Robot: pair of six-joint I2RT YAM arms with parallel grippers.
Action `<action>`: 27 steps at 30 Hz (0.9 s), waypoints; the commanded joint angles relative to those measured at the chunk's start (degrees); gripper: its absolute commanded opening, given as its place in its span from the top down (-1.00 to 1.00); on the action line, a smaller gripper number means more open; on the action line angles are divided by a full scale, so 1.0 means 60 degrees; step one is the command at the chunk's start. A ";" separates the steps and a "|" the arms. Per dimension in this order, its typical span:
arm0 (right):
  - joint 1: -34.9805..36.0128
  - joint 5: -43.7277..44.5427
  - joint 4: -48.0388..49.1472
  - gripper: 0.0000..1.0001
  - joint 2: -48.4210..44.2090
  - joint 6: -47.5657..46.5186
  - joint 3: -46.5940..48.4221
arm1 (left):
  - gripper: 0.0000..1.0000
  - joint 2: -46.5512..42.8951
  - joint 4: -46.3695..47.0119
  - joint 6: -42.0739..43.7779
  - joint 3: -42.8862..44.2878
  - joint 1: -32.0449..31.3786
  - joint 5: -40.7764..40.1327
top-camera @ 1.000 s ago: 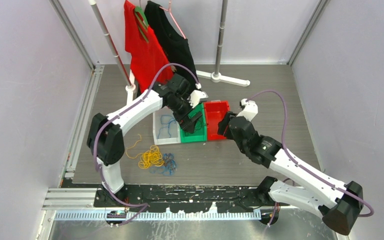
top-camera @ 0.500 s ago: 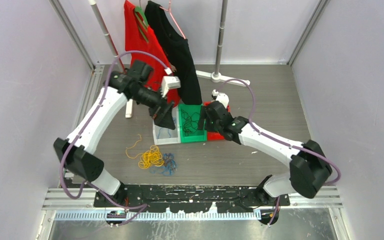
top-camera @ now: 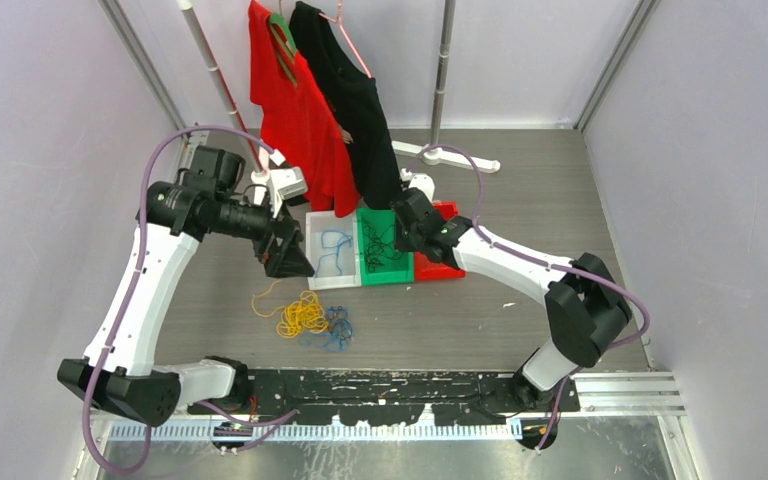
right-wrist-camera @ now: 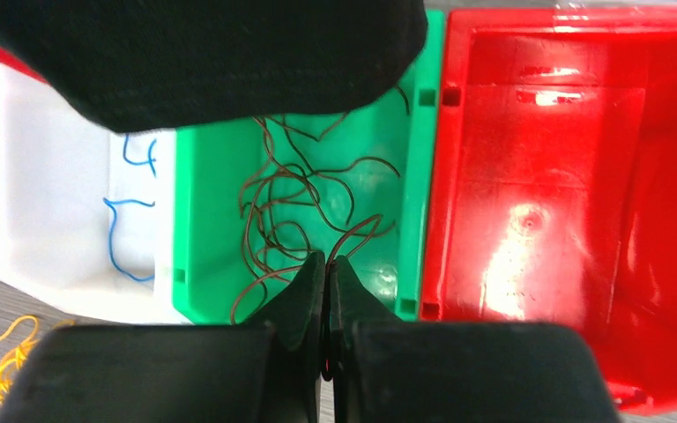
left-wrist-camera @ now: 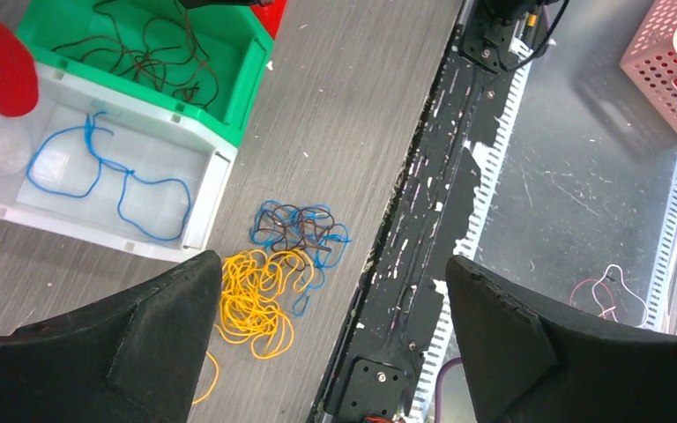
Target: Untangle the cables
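Note:
A yellow cable bunch (top-camera: 302,313) (left-wrist-camera: 256,300) lies on the table, touching a blue-and-black tangle (top-camera: 335,328) (left-wrist-camera: 298,227). One blue cable (left-wrist-camera: 106,172) lies in the white bin (top-camera: 332,284). Dark cables (right-wrist-camera: 273,211) fill the green bin (top-camera: 385,279) (right-wrist-camera: 414,176). My left gripper (top-camera: 285,258) (left-wrist-camera: 333,264) hangs open and empty left of the white bin, above the loose bunch. My right gripper (top-camera: 400,235) (right-wrist-camera: 327,261) is above the green bin, shut on a dark cable that runs in between its fingertips.
An empty red bin (top-camera: 435,270) (right-wrist-camera: 538,176) adjoins the green one on the right. A red shirt (top-camera: 295,110) and a black shirt (top-camera: 355,100) hang on a rack behind the bins; the black hem (right-wrist-camera: 203,53) overhangs them. A pink basket (left-wrist-camera: 670,70) sits off the table.
My left arm swung away from the green bin to the left of the white bin, staying open. My right arm came in over the green bin and shut on a dark cable.

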 commanded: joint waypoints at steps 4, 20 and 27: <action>-0.0009 -0.0298 0.0052 0.98 0.1219 -0.0494 0.1514 | -0.89 0.0109 0.0383 -0.0296 -0.0007 0.0748 0.0313; 0.0600 0.0836 -0.1278 0.35 0.3406 -0.1298 0.4156 | -0.99 0.0258 -0.1274 -0.0132 0.1021 0.1697 -0.0853; 0.0713 -0.0048 -0.1723 -0.33 0.1663 -0.1280 0.4015 | -0.99 0.0255 -0.1670 0.0031 0.0953 0.1724 -0.0973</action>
